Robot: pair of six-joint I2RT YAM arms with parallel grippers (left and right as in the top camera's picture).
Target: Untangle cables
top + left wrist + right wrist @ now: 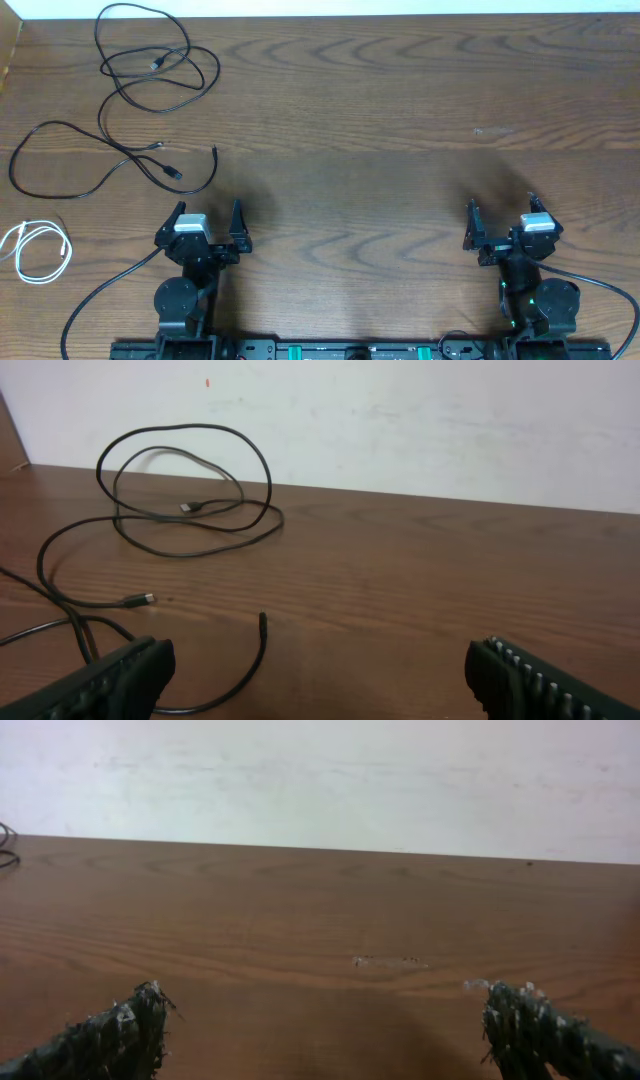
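Observation:
Two black cables lie at the table's far left. One is coiled in loose loops [150, 62] [190, 480]. The other [60, 165] trails nearer, crossing the first, with a plug [172, 172] [142, 600] and a free end [215, 151] [262, 620] just ahead of my left gripper [207, 215] [320, 680]. That gripper is open and holds nothing. A white cable [35, 250] is coiled on its own at the left edge. My right gripper [502, 210] [325, 1030] is open over bare wood, far from every cable.
The wooden table [380, 120] runs to a pale wall [420, 420] at the back. Thick black cables [95, 300] curve from the grippers' wrists outward and back to the near edge. A small pale scuff [385, 961] marks the wood ahead of the right gripper.

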